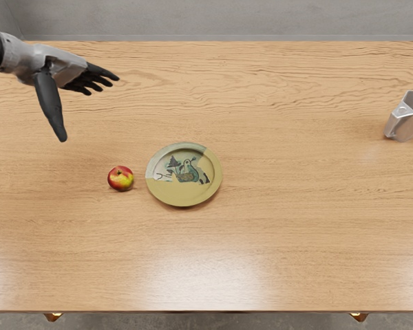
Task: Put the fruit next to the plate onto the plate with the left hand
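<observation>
The left hand is held above the far left of the desk, its dark fingers spread apart and its thumb hung downward; nothing is held. Nearer the viewer and to its right, well apart from it, a small apple is seen resting on the desk, just beside the left rim of the plate but not touching it.

The apple is judged to be light, firm and smooth-skinned, so it may roll if nudged. It would best be taken from above, around its widest part, thumb opposite fingers. It is round and red with a yellow-green patch.

The plate is round, shallow and olive-yellow, with a painted picture at its centre. A grey metal jug is seen at the right edge; the right hand's state cannot be told.
</observation>
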{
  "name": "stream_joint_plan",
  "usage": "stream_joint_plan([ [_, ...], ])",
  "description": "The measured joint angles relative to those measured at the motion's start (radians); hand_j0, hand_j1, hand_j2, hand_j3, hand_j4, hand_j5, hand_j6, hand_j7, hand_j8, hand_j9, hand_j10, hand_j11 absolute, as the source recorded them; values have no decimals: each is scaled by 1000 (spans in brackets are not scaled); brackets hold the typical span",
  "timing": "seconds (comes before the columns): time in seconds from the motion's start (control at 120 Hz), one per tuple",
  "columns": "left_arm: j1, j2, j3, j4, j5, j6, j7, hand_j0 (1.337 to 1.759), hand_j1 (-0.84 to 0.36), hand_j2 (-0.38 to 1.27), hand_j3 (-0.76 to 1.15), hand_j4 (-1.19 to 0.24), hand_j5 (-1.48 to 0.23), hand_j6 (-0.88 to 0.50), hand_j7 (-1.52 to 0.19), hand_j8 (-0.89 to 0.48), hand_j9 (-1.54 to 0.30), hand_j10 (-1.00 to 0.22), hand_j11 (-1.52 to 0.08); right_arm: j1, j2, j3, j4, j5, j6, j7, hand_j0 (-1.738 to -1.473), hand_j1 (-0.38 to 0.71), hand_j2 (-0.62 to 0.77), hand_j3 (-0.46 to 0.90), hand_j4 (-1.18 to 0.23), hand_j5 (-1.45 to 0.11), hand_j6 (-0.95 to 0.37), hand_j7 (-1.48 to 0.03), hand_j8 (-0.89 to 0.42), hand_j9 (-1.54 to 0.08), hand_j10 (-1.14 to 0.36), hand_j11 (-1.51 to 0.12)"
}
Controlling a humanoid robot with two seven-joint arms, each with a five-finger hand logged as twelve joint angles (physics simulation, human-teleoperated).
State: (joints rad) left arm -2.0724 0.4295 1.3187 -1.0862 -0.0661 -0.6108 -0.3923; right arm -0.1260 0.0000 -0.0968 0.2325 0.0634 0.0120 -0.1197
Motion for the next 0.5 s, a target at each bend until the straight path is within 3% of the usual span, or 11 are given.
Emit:
stream_joint_plan([
  [0.225, 3, -5, -9, 4, 1, 0, 1, 1658, 343, 1, 0, -6, -7, -6, -7, -6, -7, -6, -7, 0, 0, 0, -1, 4, 2, 0, -1658, -331, -3, 0, -15, -19, -15, -19, -15, -19, -15, -19],
  [0.258, 31, -15, -11, 26, 8, 0, 1, 1658, 343, 1, 0, -6, -7, -6, -7, -6, -7, -6, -7, 0, 0, 0, -1, 4, 2, 0, -1658, -331, -3, 0, -15, -19, -15, -19, -15, -19, -15, -19],
  [0.308, 46, -75, -11, 83, 36, 0, 11, 1658, 343, 2, 0, -6, -7, -6, -7, -6, -7, -6, -7, 0, 0, 0, 0, 4, 2, 0, -1658, -331, -3, 0, -15, -19, -14, -19, -15, -19, -15, -19],
  [0.358, 4, -217, 3, 107, 57, 0, 26, 1658, 343, 2, 0, -7, -7, -7, -7, -7, -7, -6, -7, 0, 0, 0, -1, 4, 2, 0, -1658, -331, -3, 0, -15, -19, -14, -19, -14, -19, -15, -19],
  [0.425, -193, -385, 42, -40, -7, 5, 38, 1658, 343, 1, 0, -6, -6, -6, -6, -6, -6, -5, -6, 0, 0, 0, -1, 4, 2, 0, -1658, -331, -3, 0, -15, -19, -15, -19, -15, -19, -15, -19],
  [0.467, -241, -427, 59, -172, -67, 97, 58, 1658, 343, 0, 0, -5, -6, -5, -6, -5, -6, -5, -6, 0, 0, 0, -1, 4, 2, 0, -1658, -331, -3, 0, -15, -19, -15, -19, -15, -19, -15, -19],
  [0.5, -243, -429, 66, -268, -153, 202, 106, 1658, 343, 0, 0, -5, -6, -5, -6, -5, -6, -5, -6, 0, 0, 0, -1, 4, 2, 0, -1658, -331, -3, 0, -15, -19, -15, -19, -15, -19, -15, -19],
])
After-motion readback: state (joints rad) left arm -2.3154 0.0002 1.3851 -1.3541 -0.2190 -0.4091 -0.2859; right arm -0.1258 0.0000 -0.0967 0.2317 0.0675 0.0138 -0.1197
